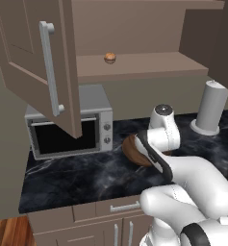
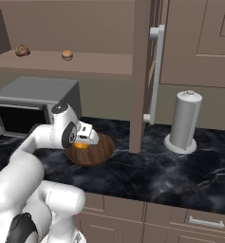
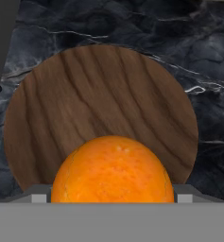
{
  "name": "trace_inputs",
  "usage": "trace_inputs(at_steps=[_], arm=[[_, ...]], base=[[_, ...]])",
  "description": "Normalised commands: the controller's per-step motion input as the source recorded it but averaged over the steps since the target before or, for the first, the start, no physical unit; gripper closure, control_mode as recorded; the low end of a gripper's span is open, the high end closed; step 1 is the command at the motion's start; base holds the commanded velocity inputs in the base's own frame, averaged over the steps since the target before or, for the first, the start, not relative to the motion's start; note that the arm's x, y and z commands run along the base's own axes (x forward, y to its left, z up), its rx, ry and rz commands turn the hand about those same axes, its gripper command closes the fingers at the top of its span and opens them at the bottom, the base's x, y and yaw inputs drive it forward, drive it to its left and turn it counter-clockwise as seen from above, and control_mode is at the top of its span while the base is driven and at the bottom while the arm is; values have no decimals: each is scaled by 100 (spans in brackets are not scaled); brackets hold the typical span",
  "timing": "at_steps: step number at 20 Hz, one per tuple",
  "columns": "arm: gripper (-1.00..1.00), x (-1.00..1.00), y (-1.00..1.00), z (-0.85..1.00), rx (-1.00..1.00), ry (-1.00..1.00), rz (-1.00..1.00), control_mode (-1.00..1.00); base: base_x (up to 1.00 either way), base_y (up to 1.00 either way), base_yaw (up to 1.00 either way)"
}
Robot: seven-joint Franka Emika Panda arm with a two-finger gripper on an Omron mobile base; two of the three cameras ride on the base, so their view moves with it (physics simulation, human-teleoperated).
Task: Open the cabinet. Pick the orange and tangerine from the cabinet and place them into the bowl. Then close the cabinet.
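The cabinet (image 1: 144, 65) stands open, its left door (image 1: 38, 62) swung out over the microwave and its right door (image 2: 142, 71) seen edge-on. My gripper (image 2: 83, 142) hangs just above the wooden bowl (image 2: 92, 152), shut on a large bright orange (image 3: 112, 170) that sits between the fingertips (image 3: 38, 196). In the hand view the bowl (image 3: 104, 94) lies directly beneath the fruit. The arm hides part of the bowl (image 1: 131, 150) in the left base view. A small orange-brown fruit (image 1: 110, 58), which I take for the tangerine (image 2: 67, 55), rests on the cabinet shelf.
A microwave (image 1: 69, 127) stands on the dark marble counter left of the bowl. A grey upright cylinder (image 2: 184, 122) is at the right. Another brownish round item (image 2: 22, 50) lies further left on the shelf. The right door hangs close beside the bowl.
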Motion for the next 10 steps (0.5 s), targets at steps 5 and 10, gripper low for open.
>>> trace_inputs(at_steps=[5, 10], arm=[[100, 7, 0, -13, 0, 4, -2, -100], [100, 8, 0, -5, 0, 7, -2, -100]], base=[[0, 0, 0], [0, 0, 0]])
